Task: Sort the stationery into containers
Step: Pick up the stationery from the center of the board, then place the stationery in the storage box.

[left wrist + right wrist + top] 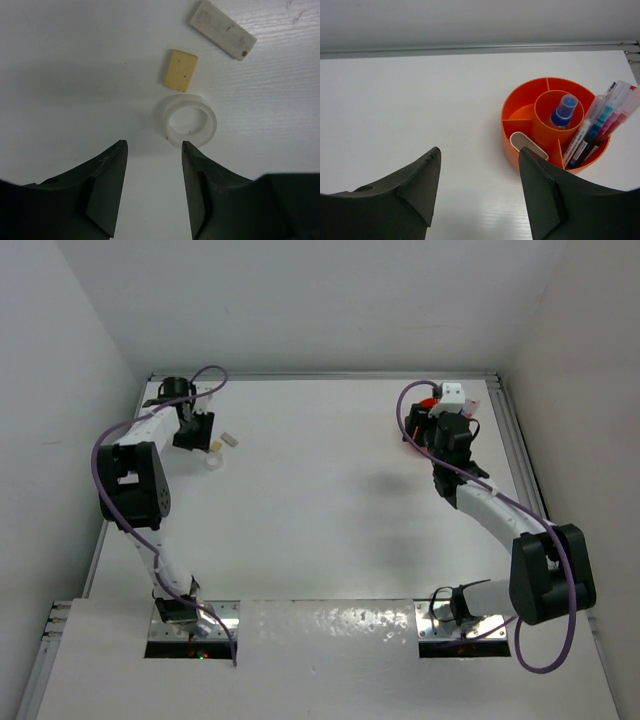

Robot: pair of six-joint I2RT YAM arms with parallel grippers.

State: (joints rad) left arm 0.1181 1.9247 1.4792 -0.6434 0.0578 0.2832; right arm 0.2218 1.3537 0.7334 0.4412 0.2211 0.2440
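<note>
The left tool [152, 145] is released, its two dark fingers spread at the bottom of the left wrist view with bare white worktop [320, 500] between them. Just above the right finger lies a white ring [190, 121], flat on the worktop. A beige block [180, 70] sits just beyond the ring, close to its rim, though whether they touch cannot be told. A white flat slab [222, 30] lies tilted in the upper right of that frame, apart from the block. In the top view these three small pieces are clustered in the upper left, just right of the left tool.

The right tool [480, 150] is also released, with its fingers wide apart at the bottom of the right wrist view and nothing between them. Right of centre in that frame stands the round orange tub [547, 79]. A blue-capped bottle [562, 112] stands upright in its round middle compartment. A bundle of pens [592, 131] with teal, blue and pink parts leans out of the wedge compartment on the right. A white oblong piece [527, 144] stands in the lower left wedge. In the top view the tub is in the upper right, mostly hidden by the right arm.
</note>
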